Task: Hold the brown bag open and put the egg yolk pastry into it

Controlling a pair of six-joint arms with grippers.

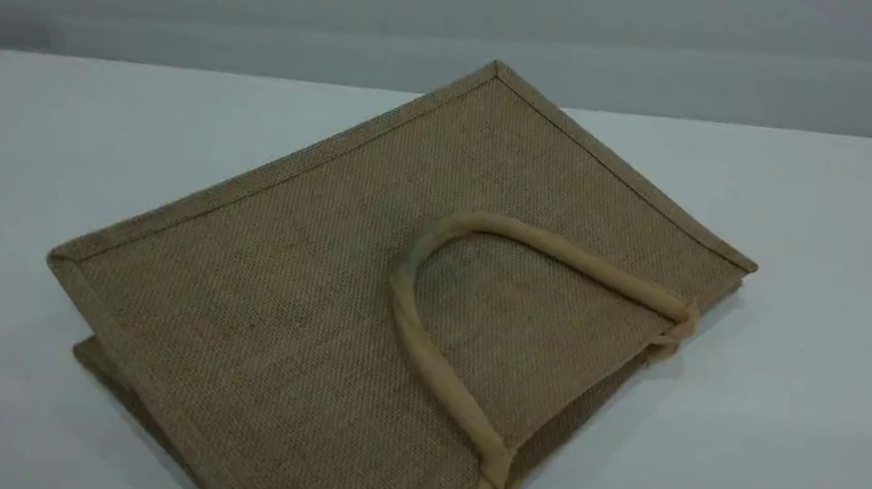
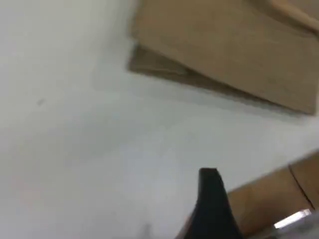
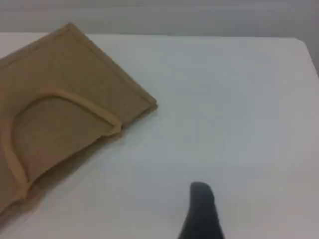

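The brown bag [image 1: 287,300] lies flat and closed on the white table [image 1: 820,358], its mouth toward the near right. One beige loop handle [image 1: 427,357] rests folded back on its top face. The egg yolk pastry is out of view. Neither arm appears in the scene view. The left wrist view has one black fingertip [image 2: 209,181] above bare table, with a bag [image 2: 234,45] corner beyond it. In the right wrist view a black fingertip [image 3: 201,194] hovers over bare table, right of the bag [image 3: 65,64] and its handle [image 3: 84,103]. Nothing lies against either fingertip.
A grey wall [image 1: 474,6] runs behind the table's far edge. A tan, cardboard-like surface [image 2: 271,199] shows at the lower right of the left wrist view, blurred. The table's far right corner [image 3: 299,42] appears in the right wrist view.
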